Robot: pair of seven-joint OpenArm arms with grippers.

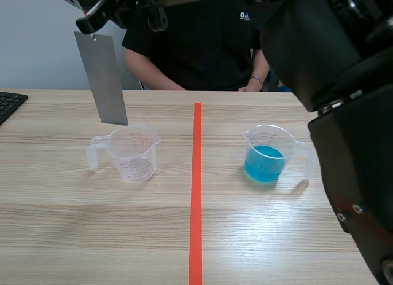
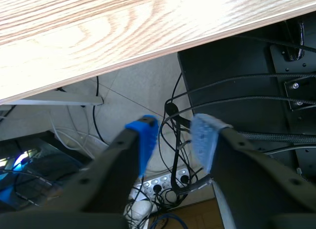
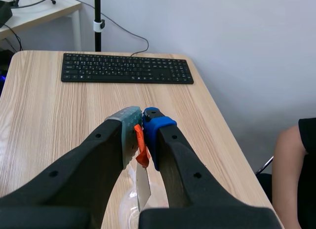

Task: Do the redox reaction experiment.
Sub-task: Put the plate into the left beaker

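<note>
As you look across the scene view, your right gripper (image 1: 92,21) is raised at the far left, clamped on the top of a grey metal strip (image 1: 104,79). The strip hangs upright, close above the empty measuring cup (image 1: 132,153). Beyond the tape line (image 1: 196,193), a second measuring cup (image 1: 265,151) holds blue liquid (image 1: 265,165).

In your left wrist view, the left gripper (image 2: 174,140) has its fingers apart and holds nothing. It hangs over floor cables (image 2: 177,103) below the table edge (image 2: 98,36).

In your right wrist view, the strip is pinched between the pads, with a keyboard (image 3: 127,68) ahead.
</note>
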